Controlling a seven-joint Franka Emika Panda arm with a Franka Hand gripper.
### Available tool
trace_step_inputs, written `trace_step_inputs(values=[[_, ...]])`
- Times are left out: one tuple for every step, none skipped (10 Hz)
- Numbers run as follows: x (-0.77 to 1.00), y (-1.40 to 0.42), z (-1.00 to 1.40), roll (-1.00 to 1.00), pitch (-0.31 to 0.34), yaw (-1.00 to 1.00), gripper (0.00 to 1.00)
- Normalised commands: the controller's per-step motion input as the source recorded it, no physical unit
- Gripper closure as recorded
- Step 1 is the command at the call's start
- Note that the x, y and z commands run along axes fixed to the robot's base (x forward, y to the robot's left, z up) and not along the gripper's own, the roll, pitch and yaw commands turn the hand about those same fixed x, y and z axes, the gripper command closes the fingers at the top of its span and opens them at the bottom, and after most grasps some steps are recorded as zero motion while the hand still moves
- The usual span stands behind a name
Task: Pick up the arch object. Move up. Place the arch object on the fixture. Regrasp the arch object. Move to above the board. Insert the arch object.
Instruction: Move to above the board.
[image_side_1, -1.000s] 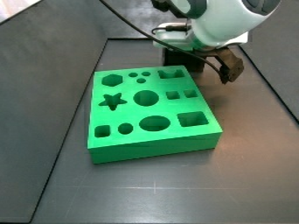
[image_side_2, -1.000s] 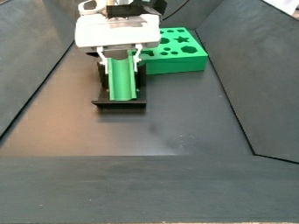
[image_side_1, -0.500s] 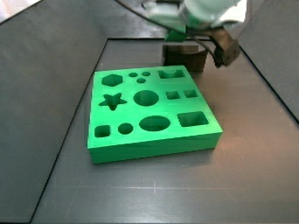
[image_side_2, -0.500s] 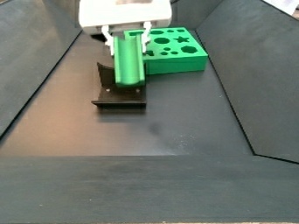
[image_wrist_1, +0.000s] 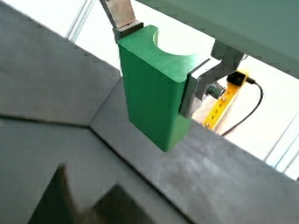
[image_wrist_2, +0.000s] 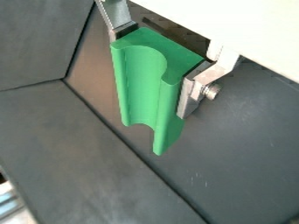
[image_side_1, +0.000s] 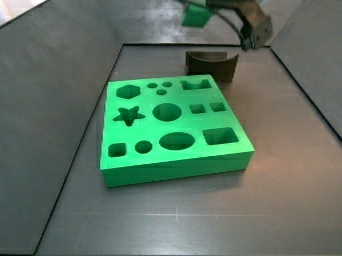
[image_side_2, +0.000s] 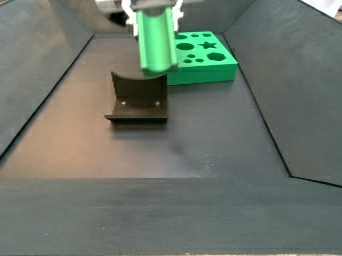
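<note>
The arch object, a bright green oblong block with a rounded notch, hangs upright in my gripper, well above the fixture. The gripper is shut on it. In both wrist views the silver fingers press on the block's two sides. In a side view the gripper is at the top edge with the block partly cut off, above the dark fixture. The board lies flat in front of the fixture. It also shows in a side view behind it.
Dark sloping walls enclose the dark floor on both sides. A yellow part with a cable shows beyond the floor's edge in a wrist view.
The gripper has risen with the arch object, lifting it off the fixture's scooped top. The fixture now stands bare. The board has not moved.
</note>
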Motion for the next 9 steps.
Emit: trace_step_inputs(values=[[-0.19, 0.02, 1.0, -0.05, 0.059, 0.11, 1.0], [-0.18, 0.02, 1.0, -0.05, 0.026, 0.1, 1.0], [-0.18, 0.02, 1.0, -0.05, -0.001, 0.09, 1.0], [-0.17, 0.02, 1.0, -0.05, -0.017, 0.07, 1.0], [-0.17, 0.02, 1.0, -0.05, -0.022, 0.05, 1.0], [-0.16, 0.01, 1.0, -0.05, -0.024, 0.03, 1.0], [-0.16, 0.01, 1.0, -0.05, -0.02, 0.01, 1.0], [-0.15, 0.01, 1.0, -0.04, -0.01, 0.0, 1.0], [-0.14, 0.01, 1.0, -0.05, 0.0, -0.01, 1.0]])
